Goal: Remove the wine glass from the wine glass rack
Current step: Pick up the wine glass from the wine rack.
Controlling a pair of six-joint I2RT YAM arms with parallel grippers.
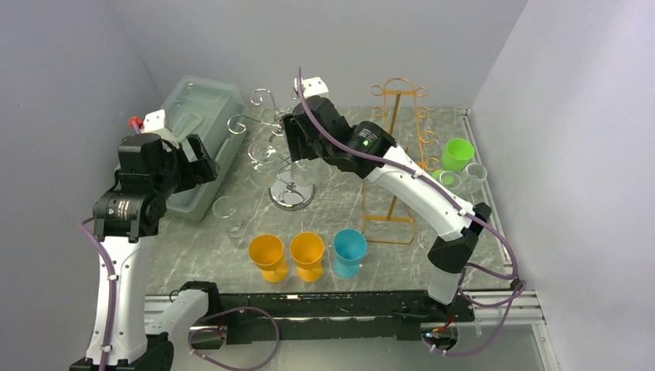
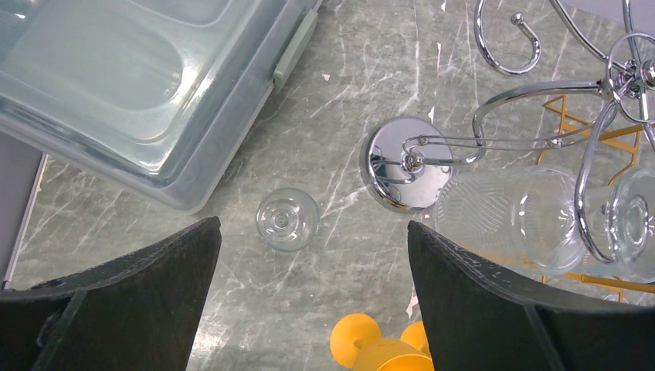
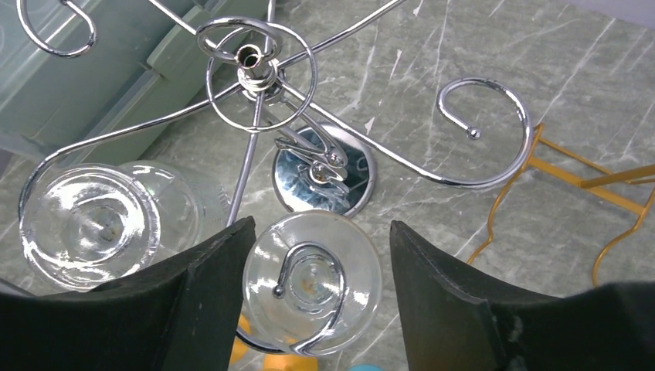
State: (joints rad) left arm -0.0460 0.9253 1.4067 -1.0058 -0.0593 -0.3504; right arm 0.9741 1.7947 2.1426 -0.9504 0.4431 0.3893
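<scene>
1. Cups come first: two orange cups (image 1: pixel 267 253) (image 1: pixel 307 251) and a teal cup (image 1: pixel 349 249) stand in a row on the marble table (image 1: pixel 232 267), nearest my bases.
2. Behind them, to the left, a loose clear glass (image 2: pixel 287 219) stands alone on the table, apart from the rack.
3. My left pincer (image 2: pixel 313 232) hovers over that glass with its jaws spread wide and nothing between the fingers.
4. The chrome rack (image 1: pixel 291 193) stands mid-table on a round mirrored base, with curled hooks radiating from its post.
5. The wine glass (image 3: pixel 347 270) hangs bowl-down from one hook, its foot seated in the curl. A second hanging glass (image 3: pixel 89 228) occupies the neighbouring hook.
6. My right pincer (image 3: pixel 320 228) sits at the rack with its jaws apart, straddling the wine glass's foot. One finger meets the foot's rim. A sliver of gap shows at the other, so the foot is not clamped.
7. Farthest back, a clear plastic bin (image 1: pixel 197 108) lies at the left and a green cup (image 1: pixel 457 153) at the right.
</scene>
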